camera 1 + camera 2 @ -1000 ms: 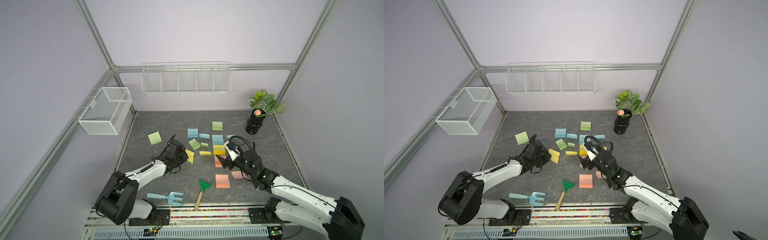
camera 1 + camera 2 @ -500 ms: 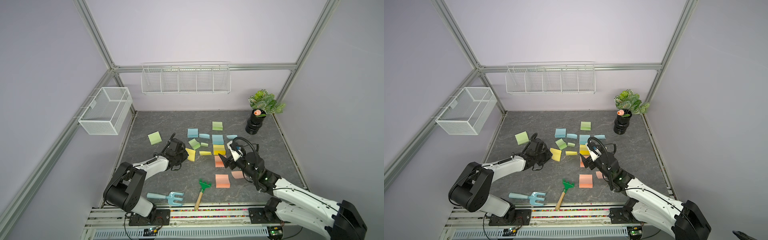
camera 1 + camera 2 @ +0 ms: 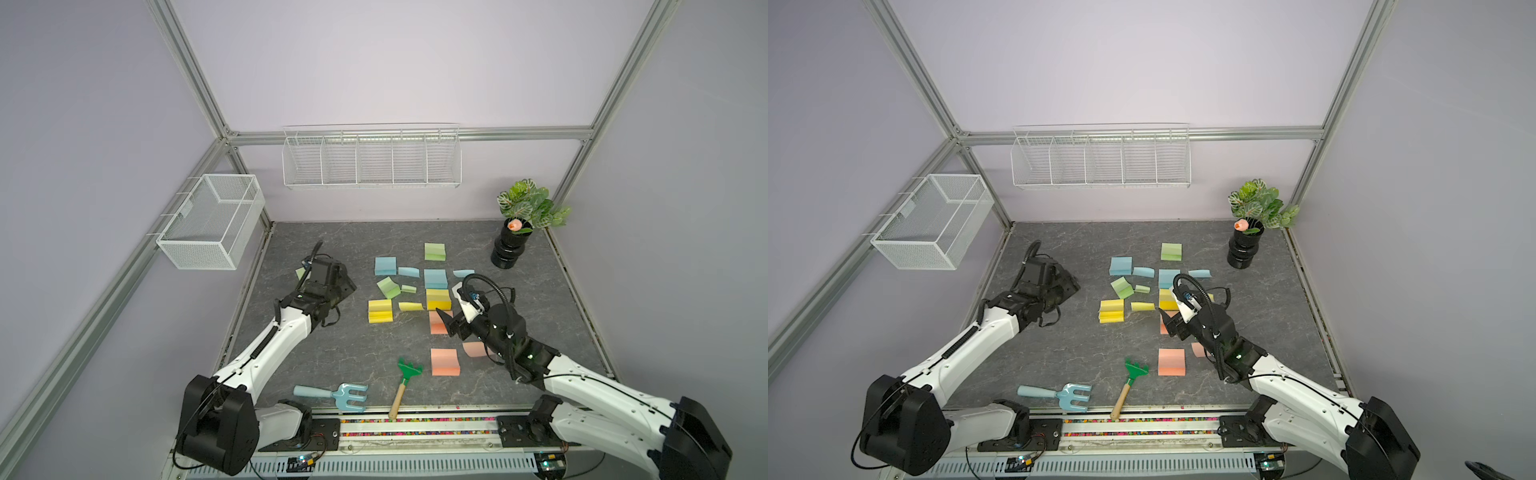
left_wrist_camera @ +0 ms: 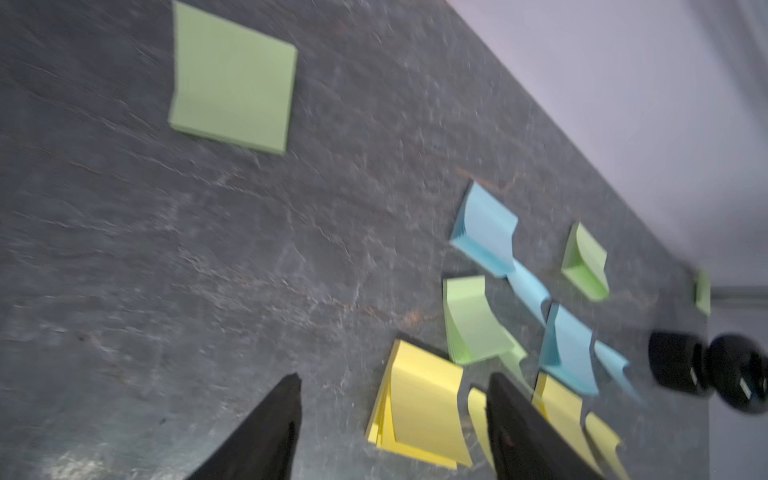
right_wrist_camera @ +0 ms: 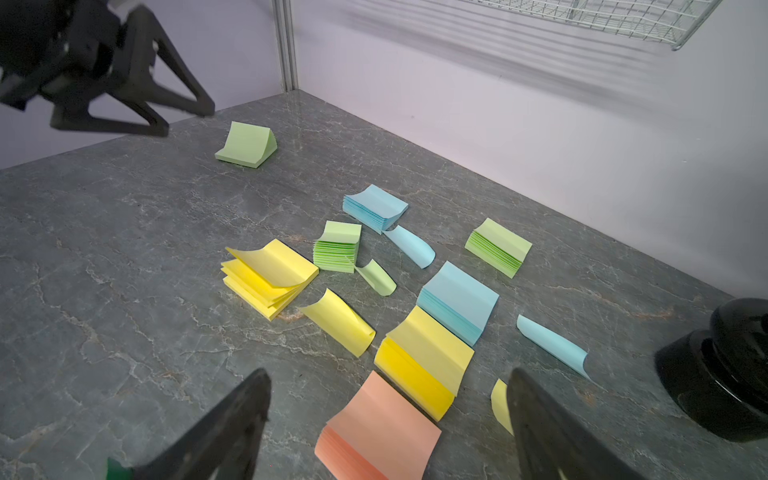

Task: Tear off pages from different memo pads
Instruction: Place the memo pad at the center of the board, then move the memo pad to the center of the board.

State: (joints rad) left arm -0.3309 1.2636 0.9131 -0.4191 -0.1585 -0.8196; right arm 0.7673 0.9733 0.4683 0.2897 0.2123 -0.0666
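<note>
Memo pads [image 3: 380, 311] and curled loose pages [image 3: 410, 306] are lying mid-table, with a rake [image 3: 409, 368] and a blue fork [image 3: 351, 395] nearer. The left gripper [image 3: 348, 286], spread and empty, is hiding most of a lone green pad [image 3: 300, 273]. The right gripper [image 5: 388, 376], likewise spread and empty, is partly covering a salmon pad [image 3: 436, 324]. The left wrist view is coming out blurred.

Nothing readable is showing anywhere here: no writing, label, brand, number or sign is coming through clearly enough to make out. The memo pads [image 5: 270, 272] and the loose pages [image 5: 338, 322] are showing only plain colour on their faces.
</note>
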